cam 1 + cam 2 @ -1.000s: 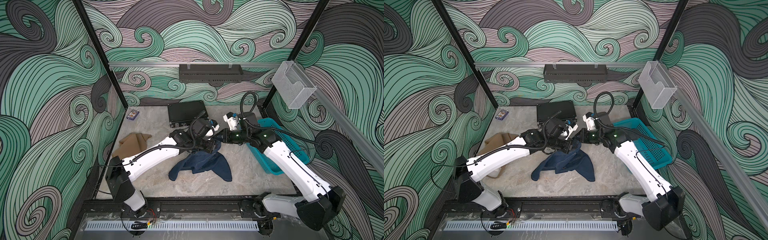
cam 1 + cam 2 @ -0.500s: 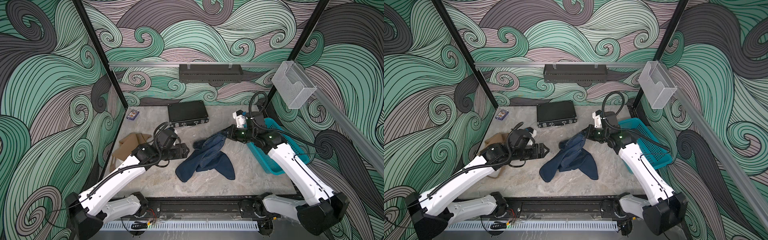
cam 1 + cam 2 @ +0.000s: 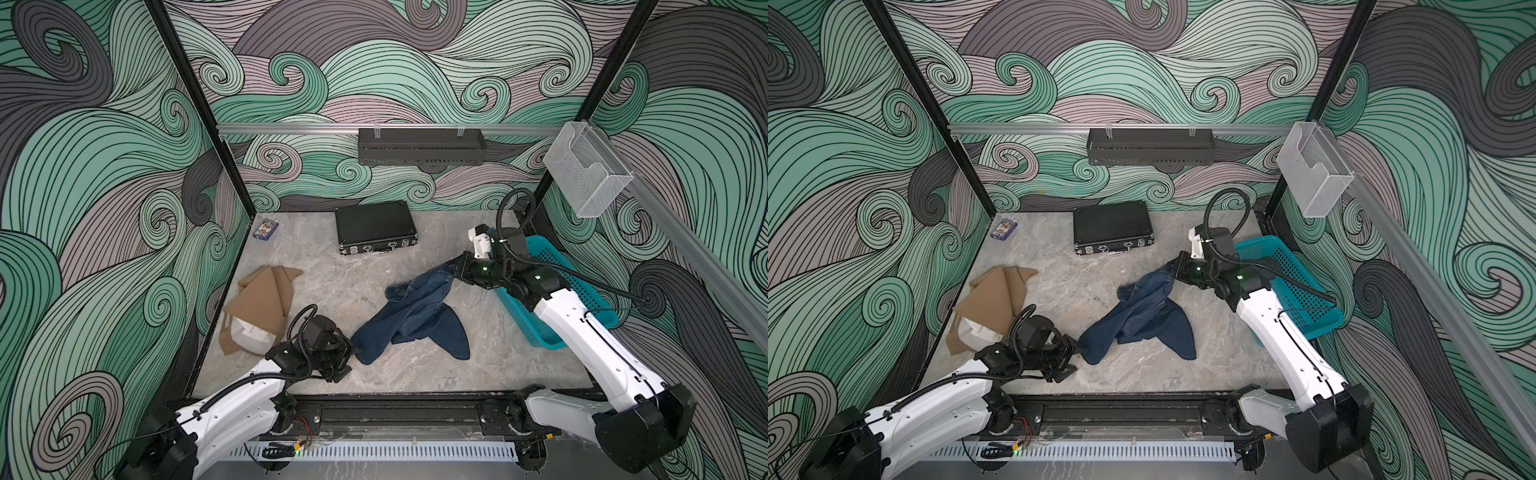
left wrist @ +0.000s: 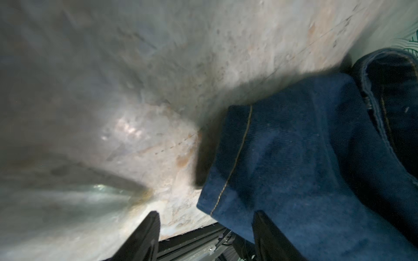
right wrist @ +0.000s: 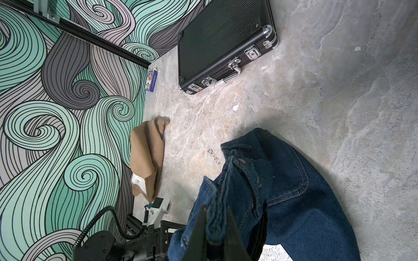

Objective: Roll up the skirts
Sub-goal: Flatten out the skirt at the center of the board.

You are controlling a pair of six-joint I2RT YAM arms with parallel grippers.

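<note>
Teal basket [image 3: 555,338], shut black case [image 3: 374,224], denim jeans [image 3: 415,316]

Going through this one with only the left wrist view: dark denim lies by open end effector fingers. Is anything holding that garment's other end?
Observer: Yes, the right end effector is shut on the far end of the denim jeans, beside the teal basket.
Operator: Any other garment on the table?
Observer: A tan skirt lies crumpled near the wall on the left arm's side, untouched.
Operator: Anything rolled?
Observer: No, both lie loose and unrolled.
</note>
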